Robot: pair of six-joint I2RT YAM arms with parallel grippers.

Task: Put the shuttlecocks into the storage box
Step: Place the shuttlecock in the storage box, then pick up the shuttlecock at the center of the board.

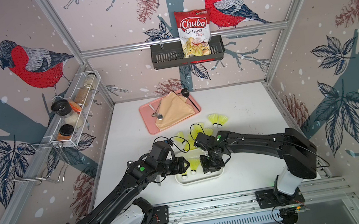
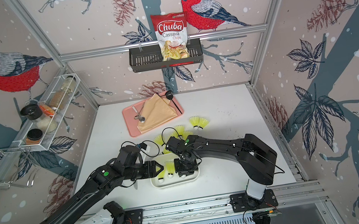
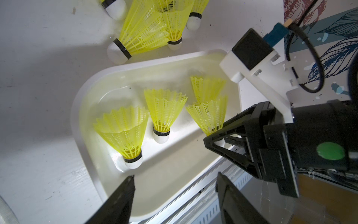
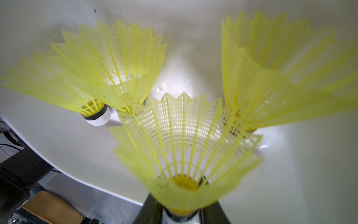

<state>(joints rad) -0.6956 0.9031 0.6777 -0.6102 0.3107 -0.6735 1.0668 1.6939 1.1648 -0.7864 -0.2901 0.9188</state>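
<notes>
The white storage box (image 1: 197,181) (image 3: 77,108) sits near the table's front edge, with several neon yellow-green shuttlecocks (image 3: 124,131) lying in it, tips toward the front. My right gripper (image 4: 182,215) (image 3: 213,139) is shut on the white tip of one shuttlecock (image 4: 186,139), holding it upright inside the box's right end. My left gripper (image 3: 174,176) (image 1: 184,163) hangs open over the box's left end, with nothing between its fingers. More shuttlecocks lie loose on the table behind the box: a pair (image 1: 217,120) (image 2: 199,123) and a cluster (image 1: 186,140) (image 3: 143,33) partly hidden by the arms.
A pink tray (image 1: 149,126) with a beige cloth, a spoon and a ladle lies at the back of the table. A black slatted basket (image 1: 166,58) with a chips bag hangs on the back wall. A wire rack (image 1: 73,113) of jars lines the left wall.
</notes>
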